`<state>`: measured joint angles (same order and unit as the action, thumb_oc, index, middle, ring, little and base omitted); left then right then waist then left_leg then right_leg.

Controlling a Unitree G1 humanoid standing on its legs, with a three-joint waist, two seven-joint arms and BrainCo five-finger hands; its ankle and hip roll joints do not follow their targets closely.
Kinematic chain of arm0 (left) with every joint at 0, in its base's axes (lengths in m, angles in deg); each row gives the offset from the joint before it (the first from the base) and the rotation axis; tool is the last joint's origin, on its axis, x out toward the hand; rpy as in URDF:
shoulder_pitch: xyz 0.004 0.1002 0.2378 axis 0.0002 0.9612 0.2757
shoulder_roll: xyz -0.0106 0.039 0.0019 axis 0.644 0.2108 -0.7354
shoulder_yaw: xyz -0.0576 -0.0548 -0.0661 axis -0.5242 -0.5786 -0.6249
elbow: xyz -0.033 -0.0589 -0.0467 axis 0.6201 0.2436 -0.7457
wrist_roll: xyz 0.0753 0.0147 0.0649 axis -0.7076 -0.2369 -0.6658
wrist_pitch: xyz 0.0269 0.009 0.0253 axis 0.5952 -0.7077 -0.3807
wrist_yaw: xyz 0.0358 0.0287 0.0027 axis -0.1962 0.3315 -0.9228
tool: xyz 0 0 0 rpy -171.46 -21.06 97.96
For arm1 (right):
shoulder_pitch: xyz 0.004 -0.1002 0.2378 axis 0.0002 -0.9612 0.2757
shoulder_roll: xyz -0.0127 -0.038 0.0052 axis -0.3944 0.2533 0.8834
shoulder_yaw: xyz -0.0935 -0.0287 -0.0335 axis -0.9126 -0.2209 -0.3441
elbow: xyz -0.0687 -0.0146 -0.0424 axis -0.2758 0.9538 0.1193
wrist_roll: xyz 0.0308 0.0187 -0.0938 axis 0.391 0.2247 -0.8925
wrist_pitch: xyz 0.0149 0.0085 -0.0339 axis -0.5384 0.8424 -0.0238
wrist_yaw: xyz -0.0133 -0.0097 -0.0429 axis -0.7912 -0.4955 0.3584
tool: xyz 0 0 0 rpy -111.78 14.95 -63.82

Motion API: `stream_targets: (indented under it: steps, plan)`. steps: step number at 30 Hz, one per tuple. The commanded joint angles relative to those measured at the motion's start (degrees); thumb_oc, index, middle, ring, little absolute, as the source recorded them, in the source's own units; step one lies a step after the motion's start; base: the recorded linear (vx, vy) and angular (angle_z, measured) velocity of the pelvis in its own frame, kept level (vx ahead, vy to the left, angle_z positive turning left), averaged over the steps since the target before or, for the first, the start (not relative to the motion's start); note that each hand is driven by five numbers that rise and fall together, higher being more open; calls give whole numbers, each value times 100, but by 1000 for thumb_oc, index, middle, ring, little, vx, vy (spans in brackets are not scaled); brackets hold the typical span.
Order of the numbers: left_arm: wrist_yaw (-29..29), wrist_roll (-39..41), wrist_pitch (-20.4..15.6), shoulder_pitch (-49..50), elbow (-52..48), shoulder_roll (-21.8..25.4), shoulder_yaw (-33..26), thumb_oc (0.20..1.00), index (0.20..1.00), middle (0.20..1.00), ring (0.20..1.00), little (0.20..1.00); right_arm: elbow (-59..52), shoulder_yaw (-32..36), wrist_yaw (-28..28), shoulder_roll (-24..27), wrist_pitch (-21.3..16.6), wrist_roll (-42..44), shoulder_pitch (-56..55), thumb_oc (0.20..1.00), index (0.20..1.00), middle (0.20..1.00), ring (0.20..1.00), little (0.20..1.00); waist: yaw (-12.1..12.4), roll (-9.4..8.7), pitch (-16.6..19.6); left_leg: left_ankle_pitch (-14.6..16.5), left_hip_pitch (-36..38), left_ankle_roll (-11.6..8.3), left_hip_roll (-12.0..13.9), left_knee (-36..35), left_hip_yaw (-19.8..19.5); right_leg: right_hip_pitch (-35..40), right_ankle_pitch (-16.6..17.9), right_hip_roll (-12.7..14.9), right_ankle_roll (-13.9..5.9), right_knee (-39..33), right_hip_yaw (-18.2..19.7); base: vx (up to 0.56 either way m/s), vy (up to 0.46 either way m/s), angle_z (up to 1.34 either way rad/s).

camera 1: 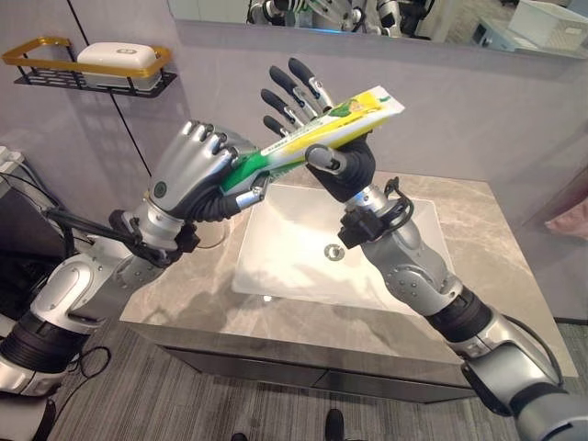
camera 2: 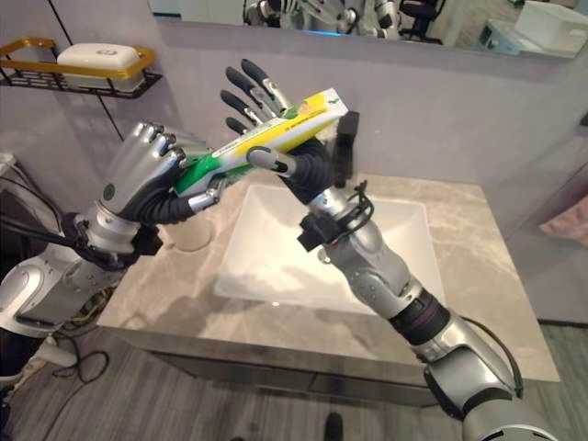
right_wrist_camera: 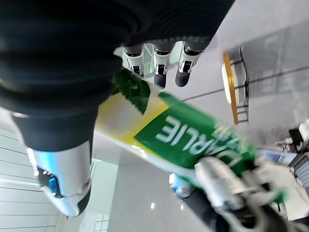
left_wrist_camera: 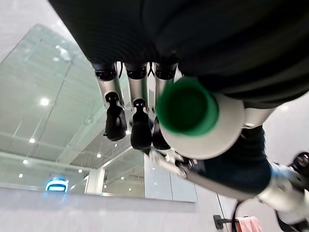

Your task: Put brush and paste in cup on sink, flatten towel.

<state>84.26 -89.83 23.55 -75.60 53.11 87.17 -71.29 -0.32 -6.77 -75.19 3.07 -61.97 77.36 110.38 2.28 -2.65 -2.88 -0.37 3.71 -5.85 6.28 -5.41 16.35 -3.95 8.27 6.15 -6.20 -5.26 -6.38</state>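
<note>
A tube of toothpaste (camera 1: pixel 322 131) is held up in the air above the white sink basin (camera 1: pixel 312 262), well clear of the grey stone counter (camera 1: pixel 478 303). The tube is tilted, its green cap (left_wrist_camera: pixel 187 106) low at the left hand and its flat crimped end high toward the mirror (camera 1: pixel 441 18). The cap end is clenched in the left hand (camera 1: pixel 197 170), whose fingers are curled round it. The middle of the tube is within the still open right hand (camera 1: pixel 335 161), not yet gripped by it: the thumb (camera 1: pixel 329 159) is in front of the tube, while the fingers (camera 1: pixel 294 92) are stretched nearly straight behind it. The tube is printed yellow, green and white; white lettering on a green band can be seen in the right wrist view, upside down, and the letters 'ARLIE' can be read from it. A pale cup (camera 2: pixel 191 234) is seen on the counter just beside the basin, under the left wrist. A black and gold wall shelf (camera 1: pixel 87 69) carries a white soap dish (camera 1: pixel 118 62).
</note>
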Motion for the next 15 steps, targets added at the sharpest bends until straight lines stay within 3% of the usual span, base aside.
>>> stream_targets:
  steps: [1, 8, 9, 10, 11, 12, 14, 15]
  plan:
    - [146, 261, 25, -139, -18, 176, -185, 200, 200, 200, 200, 200, -495, -24, -193, -25, -462, 138, 631, 200, 200, 200, 200, 200, -13, -123, 98, -112, 66, 5, -177, 41, 104, 266, -12, 527, -452, 26, 89, 11, 14, 7]
    - [69, 347, 20, 287, -37, -28, -336, 200, 200, 200, 200, 200, -553, 126, -88, 92, -520, 9, 436, 200, 200, 200, 200, 200, -10, -165, 34, -129, -35, 16, -191, 41, 80, 195, 3, 553, -458, 26, 77, 1, 3, 1]
    - [103, 351, 44, 409, -37, -91, -420, 555, 555, 555, 555, 555, -551, 175, -4, 141, -527, -47, 383, 200, 200, 200, 200, 200, -13, -172, 26, -133, -50, 18, -194, 41, 62, 190, -1, 557, -457, 26, 64, 0, 0, 0]
    - [101, 350, 45, 430, -48, -95, -435, 1000, 1000, 1000, 1000, 1000, -560, 167, 4, 141, -525, -53, 378, 200, 200, 200, 200, 200, -20, -168, 31, -134, -51, 19, -195, 41, 59, 191, -2, 558, -457, 26, 61, 2, 2, -3]
    - [220, 430, 110, 712, 0, -405, -586, 1000, 1000, 1000, 1000, 1000, -659, 255, 194, 230, -578, -264, 298, 200, 200, 200, 200, 200, -32, -180, 17, -141, -75, 20, -190, 41, 39, 183, -6, 565, -455, 26, 41, 0, 0, 0]
    - [279, 643, 151, 1261, -28, -860, -773, 1000, 1000, 1000, 1000, 1000, -707, 588, 829, 317, -637, -897, 153, 200, 200, 200, 200, 200, -42, -190, -41, -142, -126, 42, -198, 41, 13, 144, 12, 576, -458, 27, 33, 0, 0, 0]
    - [194, 625, 165, 1583, -193, -911, -921, 1000, 1000, 1000, 1000, 1000, -736, 734, 1036, 294, -610, -1152, 99, 200, 200, 200, 200, 200, -17, -175, -51, -139, -154, 58, -207, 41, -14, 131, 13, 583, -456, 30, 18, -2, -2, 4]
    - [-31, 778, 51, 2144, -525, -939, -1015, 1000, 1000, 1000, 1000, 1000, -580, 949, 1384, 181, -545, -1663, 255, 200, 200, 200, 200, 200, 146, -164, -83, -149, -207, 79, -216, 41, -93, 138, 5, 609, -457, 26, -42, 12, -6, 6]
